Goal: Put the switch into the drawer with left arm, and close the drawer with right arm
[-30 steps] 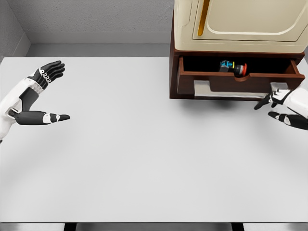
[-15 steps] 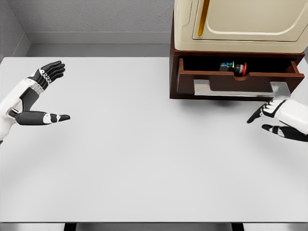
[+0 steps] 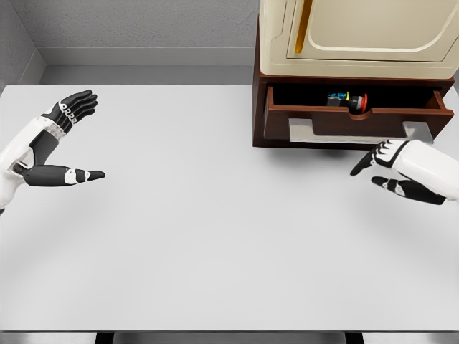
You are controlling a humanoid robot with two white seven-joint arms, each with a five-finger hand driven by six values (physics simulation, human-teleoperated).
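The switch (image 3: 348, 99), a small dark part with blue, yellow and red bits, lies inside the open brown drawer (image 3: 358, 120) under the cream cabinet. My right hand (image 3: 379, 170) hovers over the table just in front of the drawer's grey handle (image 3: 355, 130), fingers spread, holding nothing and not touching the drawer. At the far left, well away from the drawer, my left hand (image 3: 80, 136) hangs open and empty above the table.
The cream cabinet (image 3: 358, 36) with its brown base stands at the back right of the white table (image 3: 215, 229). A grey wall runs behind the table.
My right hand has moved left and slightly toward me, away from the right end of the drawer handle. The left hand and the drawer have not moved.
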